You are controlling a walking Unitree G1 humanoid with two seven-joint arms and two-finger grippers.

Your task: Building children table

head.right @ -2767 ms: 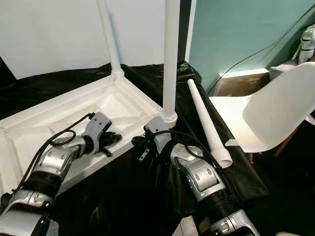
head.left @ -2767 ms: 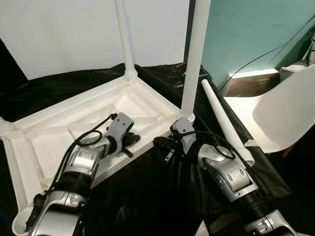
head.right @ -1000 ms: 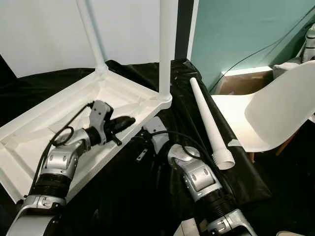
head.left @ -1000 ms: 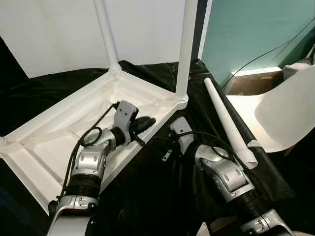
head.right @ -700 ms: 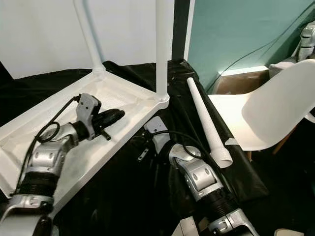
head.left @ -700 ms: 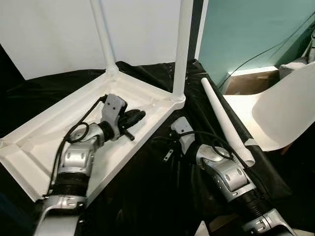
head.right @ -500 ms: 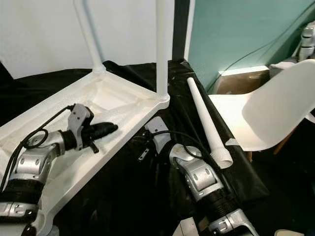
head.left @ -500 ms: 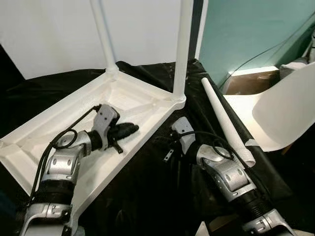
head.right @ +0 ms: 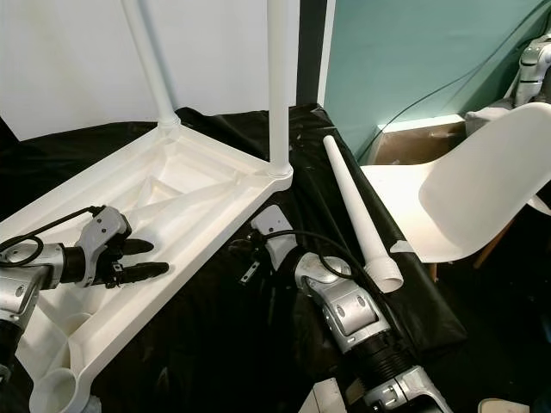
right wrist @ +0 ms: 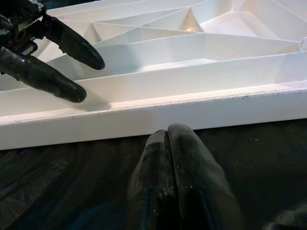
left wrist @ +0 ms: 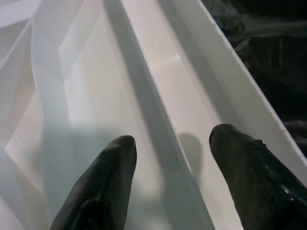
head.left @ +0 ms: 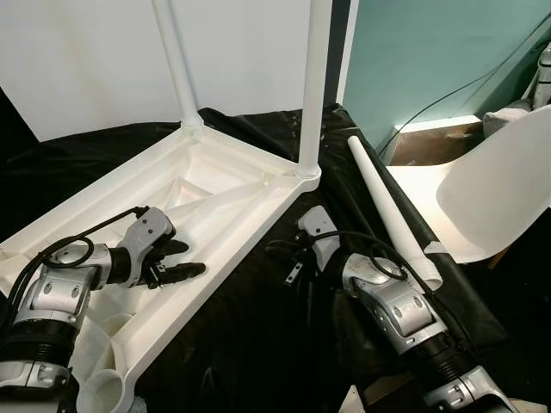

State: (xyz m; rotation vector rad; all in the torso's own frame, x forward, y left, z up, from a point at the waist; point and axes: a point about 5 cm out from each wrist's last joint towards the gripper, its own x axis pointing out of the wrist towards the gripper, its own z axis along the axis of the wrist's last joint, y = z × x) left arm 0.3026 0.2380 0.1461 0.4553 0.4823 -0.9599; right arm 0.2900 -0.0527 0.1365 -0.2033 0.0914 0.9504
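The white children's table top [head.left: 215,185] lies upside down on black cloth, with two white legs [head.left: 172,60] [head.left: 314,77] standing upright in its far corners. A third leg [head.left: 387,211] lies loose on the cloth to the right. My left gripper [head.left: 191,257] is open over the underside near the long front rim, its fingers either side of a rib [left wrist: 158,124]. My right gripper [right wrist: 168,136] is shut on nothing, low on the cloth just outside that rim, pointing at it. An empty leg socket [head.left: 103,391] shows at the near corner.
A white chair [head.left: 495,194] stands at the right beyond the loose leg. Black cloth [head.left: 258,344] covers the raised surface under the table top. A teal wall with a cable and a white wall stand behind.
The table top has slid away and turned, its leg corner now farther off. My left gripper has drawn back toward me along the underside and spread its fingers. The right arm has barely moved.
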